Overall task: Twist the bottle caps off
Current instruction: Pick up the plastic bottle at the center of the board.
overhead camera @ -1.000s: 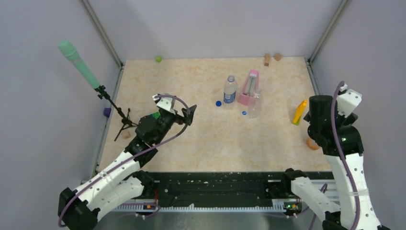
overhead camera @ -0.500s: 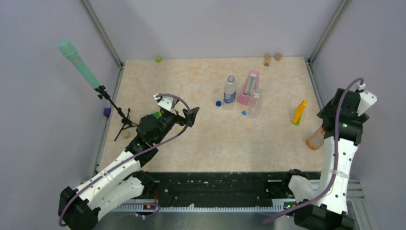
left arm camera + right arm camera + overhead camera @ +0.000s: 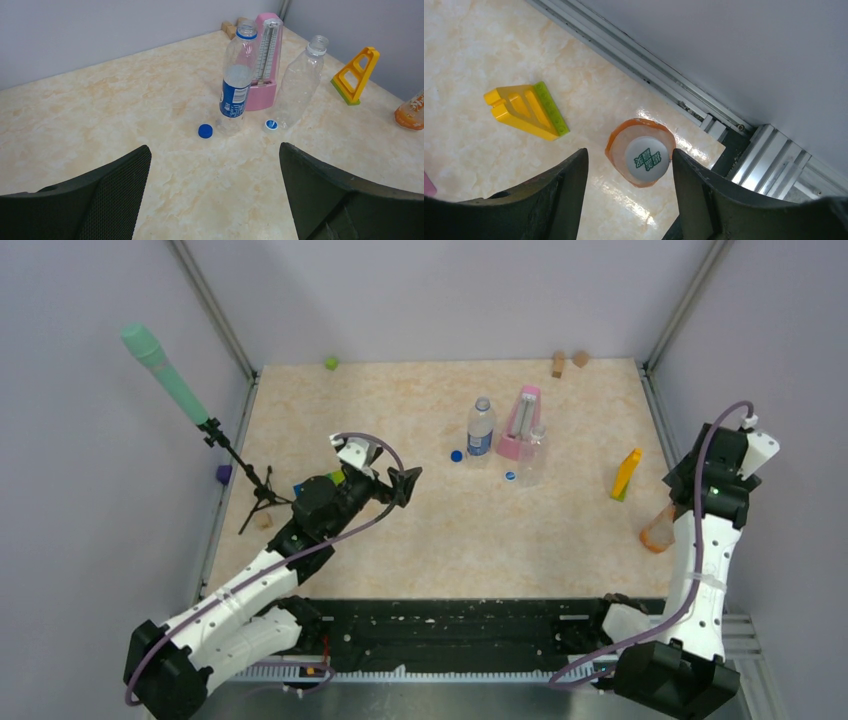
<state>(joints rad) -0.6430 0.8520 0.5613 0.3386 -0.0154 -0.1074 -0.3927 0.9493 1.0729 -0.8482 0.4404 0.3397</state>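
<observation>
right claw (image 3: 629, 152), spread, straddles the white cap (image 3: 646, 158) on the orange bottle (image 3: 616, 145) at the desk (image 3: 474, 50) edge. left claw (image 3: 215, 155) gapes; blue cap (image 3: 205, 131) lies by the labelled bottle (image 3: 235, 80), pale cap (image 3: 271, 124) by the clear bottle (image 3: 300, 85).

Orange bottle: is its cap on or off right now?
On: a white cap with green print tops the orange bottle, seen from above in the right wrist view.
</observation>
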